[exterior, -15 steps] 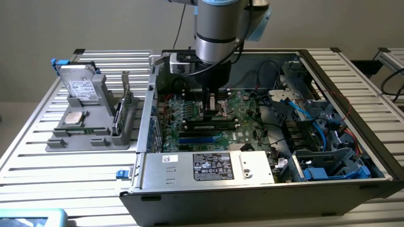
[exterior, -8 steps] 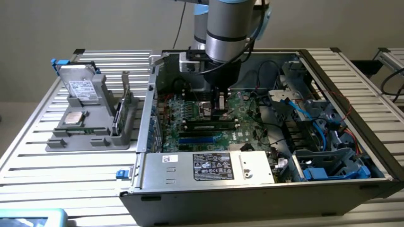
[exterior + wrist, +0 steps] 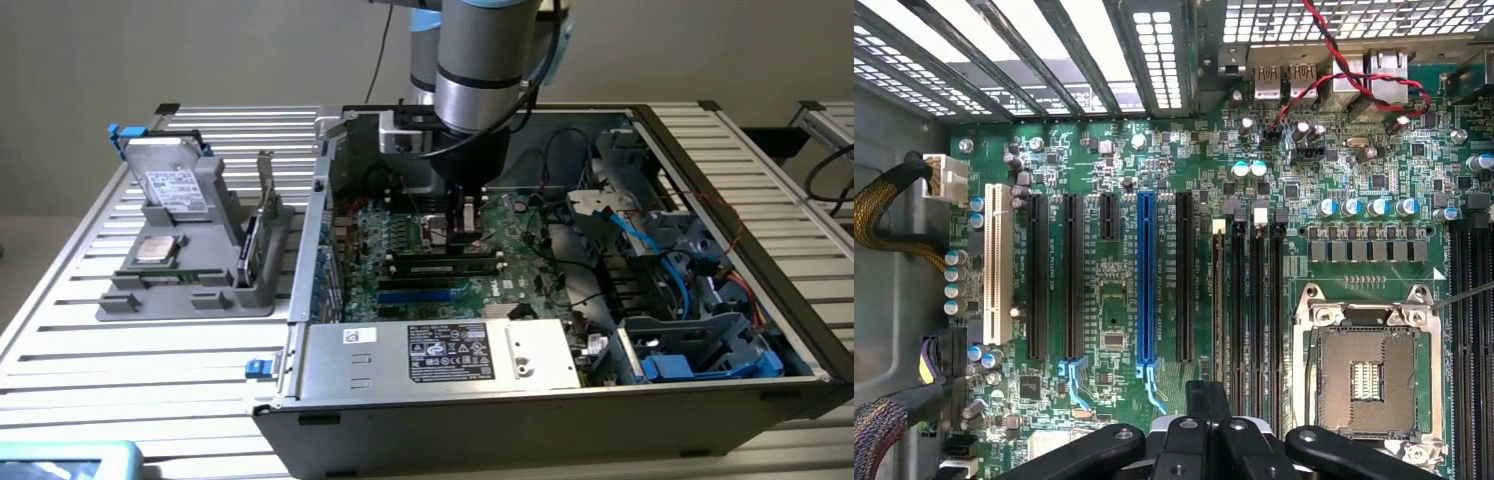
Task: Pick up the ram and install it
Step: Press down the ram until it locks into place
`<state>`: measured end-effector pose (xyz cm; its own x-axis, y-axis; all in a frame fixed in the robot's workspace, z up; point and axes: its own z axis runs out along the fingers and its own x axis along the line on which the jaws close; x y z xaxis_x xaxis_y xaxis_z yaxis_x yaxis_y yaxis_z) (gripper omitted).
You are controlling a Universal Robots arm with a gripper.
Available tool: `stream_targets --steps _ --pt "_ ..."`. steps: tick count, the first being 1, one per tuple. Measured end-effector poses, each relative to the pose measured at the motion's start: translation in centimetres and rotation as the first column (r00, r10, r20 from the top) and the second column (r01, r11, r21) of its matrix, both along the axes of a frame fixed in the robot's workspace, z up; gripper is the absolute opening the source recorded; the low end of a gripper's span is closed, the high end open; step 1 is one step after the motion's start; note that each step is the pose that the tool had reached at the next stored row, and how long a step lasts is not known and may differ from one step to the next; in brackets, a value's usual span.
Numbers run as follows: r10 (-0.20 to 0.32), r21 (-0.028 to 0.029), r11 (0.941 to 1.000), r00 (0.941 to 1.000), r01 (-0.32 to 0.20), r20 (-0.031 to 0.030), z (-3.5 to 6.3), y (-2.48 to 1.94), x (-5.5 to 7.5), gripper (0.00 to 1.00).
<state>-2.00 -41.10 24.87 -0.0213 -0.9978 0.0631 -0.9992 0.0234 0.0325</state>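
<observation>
Black, pressed together at the tips, clamped on nothing: so with the jaws of the gripper (image 3: 467, 230), seen from the wrist (image 3: 1206, 400) hanging low over the green motherboard (image 3: 1114, 300). Just in front of it in the exterior view, lying lengthwise along a black slot (image 3: 441, 283) near the board's middle, the memory stick (image 3: 447, 267), green with dark chips. Set in place by the look of it; cannot tell whether pushed fully home or whether touched by the fingertips.

Likely trouble from here:
- Pressing down off-centre with closed tips, tilting the memory stick and leaving one end raised.
- Slipping off its thin top edge onto the board, scraping small parts nearby.
- Straying toward the open processor socket (image 3: 1369, 375) beside the slots, with bare contacts exposed.
- Catching the loose cables (image 3: 601, 215) crowding the exterior view's right side.

Further out, the containers:
- Open computer case (image 3: 534, 420) lying on its side on a slatted table (image 3: 80, 380); inside, the motherboard, a silver power supply (image 3: 447, 352) with a label, blue-edged drive bays (image 3: 694, 350), tangled wiring.
- Grey tray (image 3: 120, 305) at the exterior view's left, well apart from the gripper; in it a hard drive (image 3: 174, 185) propped upright, a square silver chip (image 3: 158, 250) lying flat, a card (image 3: 254, 235) standing on edge.
</observation>
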Motion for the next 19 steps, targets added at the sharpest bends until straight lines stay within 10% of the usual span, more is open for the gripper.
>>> stream_targets --steps 9,19 --pt "-0.005 0.0005 1.0000 1.0000 0.005 -0.0001 0.00 -0.01 0.00 0.11" --pt "-0.157 0.0009 0.9876 0.9876 0.157 0.0000 -0.02 -0.01 0.00 0.11"
